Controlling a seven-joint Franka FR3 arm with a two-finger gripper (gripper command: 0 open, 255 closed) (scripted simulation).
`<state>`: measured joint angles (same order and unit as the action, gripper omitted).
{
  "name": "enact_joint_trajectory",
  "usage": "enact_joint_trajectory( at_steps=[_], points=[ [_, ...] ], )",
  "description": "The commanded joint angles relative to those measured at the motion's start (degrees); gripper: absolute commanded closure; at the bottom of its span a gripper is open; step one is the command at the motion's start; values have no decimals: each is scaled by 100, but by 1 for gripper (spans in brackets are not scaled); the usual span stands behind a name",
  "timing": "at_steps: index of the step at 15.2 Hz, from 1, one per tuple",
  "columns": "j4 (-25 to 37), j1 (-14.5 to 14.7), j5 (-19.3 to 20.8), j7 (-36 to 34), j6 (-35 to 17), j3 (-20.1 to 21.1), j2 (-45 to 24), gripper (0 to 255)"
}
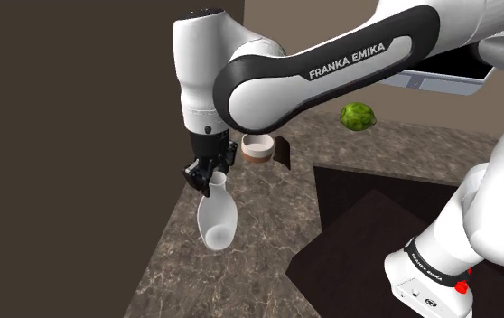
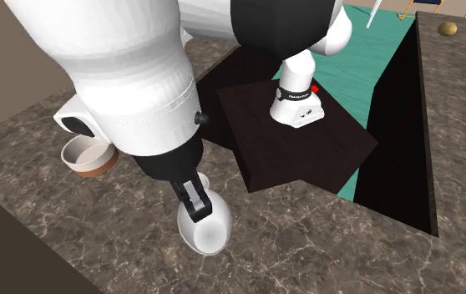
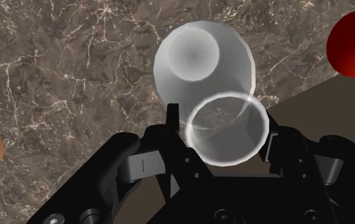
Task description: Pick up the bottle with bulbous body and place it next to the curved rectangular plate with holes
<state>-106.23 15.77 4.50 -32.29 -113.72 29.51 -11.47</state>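
Note:
A white bottle with a bulbous body point(image 1: 216, 219) hangs tilted under my black gripper point(image 1: 209, 181) over the brown marble counter point(image 1: 268, 226). The fingers clasp its narrow neck from both sides. In the second exterior view the gripper point(image 2: 196, 204) pinches the neck, and the round body of the bottle point(image 2: 206, 227) sits just below it. In the wrist view the gripper point(image 3: 224, 130) surrounds the open mouth, with the bottle's body point(image 3: 198, 60) beyond it. A small dark flat piece point(image 1: 283, 152) lies beside a bowl; I cannot tell whether it has holes.
A white bowl with a brown base point(image 1: 257, 148) stands just behind the gripper. A green fruit point(image 1: 358, 116) lies farther back, and a red tomato point(image 3: 354, 44) lies off to one side. The dark stand box point(image 2: 294, 138) sits in a gap in the counter.

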Motion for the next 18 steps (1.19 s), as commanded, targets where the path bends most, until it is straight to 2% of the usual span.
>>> enact_joint_trajectory(
  at_steps=[1,18],
  points=[
    [101,-16,-38,34,158,4,65,255],
    [1178,-19,-162,98,1411,40,270,255]
  ],
)
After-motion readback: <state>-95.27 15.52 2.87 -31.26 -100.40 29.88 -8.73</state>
